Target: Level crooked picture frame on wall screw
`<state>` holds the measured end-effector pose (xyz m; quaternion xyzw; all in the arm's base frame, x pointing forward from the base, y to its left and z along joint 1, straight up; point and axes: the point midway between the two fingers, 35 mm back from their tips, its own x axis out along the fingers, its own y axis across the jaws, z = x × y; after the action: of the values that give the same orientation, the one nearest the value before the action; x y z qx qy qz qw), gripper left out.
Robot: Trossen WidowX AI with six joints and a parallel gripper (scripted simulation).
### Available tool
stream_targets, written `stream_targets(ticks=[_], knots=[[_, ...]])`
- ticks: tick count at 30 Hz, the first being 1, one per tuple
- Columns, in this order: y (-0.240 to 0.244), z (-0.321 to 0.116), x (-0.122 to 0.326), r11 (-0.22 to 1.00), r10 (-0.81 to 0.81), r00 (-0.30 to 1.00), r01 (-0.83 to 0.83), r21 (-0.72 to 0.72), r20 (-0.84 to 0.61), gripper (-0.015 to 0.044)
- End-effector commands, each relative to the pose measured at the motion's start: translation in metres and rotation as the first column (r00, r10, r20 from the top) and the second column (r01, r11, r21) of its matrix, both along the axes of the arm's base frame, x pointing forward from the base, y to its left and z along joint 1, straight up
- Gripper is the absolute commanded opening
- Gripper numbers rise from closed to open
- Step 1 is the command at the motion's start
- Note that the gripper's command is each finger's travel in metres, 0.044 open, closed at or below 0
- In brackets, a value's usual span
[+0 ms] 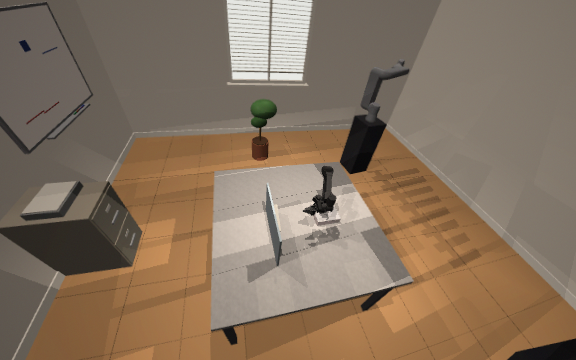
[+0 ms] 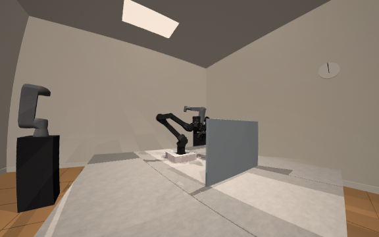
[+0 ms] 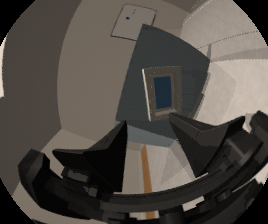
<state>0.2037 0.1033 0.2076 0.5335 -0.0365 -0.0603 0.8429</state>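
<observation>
Picture frame (image 3: 177,94) | ahead of gripper (image 1: 310,211) (image 3: 147,119), apart | gripper partly open, empty

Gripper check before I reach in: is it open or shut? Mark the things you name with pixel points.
Open: in the wrist view, the gripper's (image 3: 147,119) two fingers stand apart, with nothing held between them.

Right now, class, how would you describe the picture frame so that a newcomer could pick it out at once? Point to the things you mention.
On the pale table (image 1: 248,300) (image 2: 127,204) stands an upright blue-grey panel (image 1: 272,225) (image 2: 232,151) (image 3: 130,95). On the side facing the black arm (image 1: 327,185) (image 2: 170,126) hangs the picture frame (image 3: 177,90): a light, thick-bordered rectangle around dark blue, unlike the whiteboard (image 1: 28,75) (image 3: 130,24), which has a thin dark edge and a pale face.
</observation>
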Motion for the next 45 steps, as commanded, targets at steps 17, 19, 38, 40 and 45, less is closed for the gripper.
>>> stream_targets(ticks=[17, 19, 38, 40, 45], knots=[[-0.001, 0.000, 0.000, 1.000, -0.004, 1.000, 0.004, -0.001, 0.000, 0.0260], [-0.001, 0.000, 0.000, 1.000, -0.004, 1.000, 0.004, -0.001, 0.000, 0.0260], [0.001, -0.037, 0.065, 1.000, -0.004, 1.000, 0.004, -0.001, 0.006, 0.0260], [-0.001, -0.040, 0.069, 1.000, -0.004, 1.000, 0.005, -0.002, 0.007, 0.0260], [-0.001, -0.040, 0.069, 1.000, -0.004, 1.000, 0.005, -0.002, 0.007, 0.0260]])
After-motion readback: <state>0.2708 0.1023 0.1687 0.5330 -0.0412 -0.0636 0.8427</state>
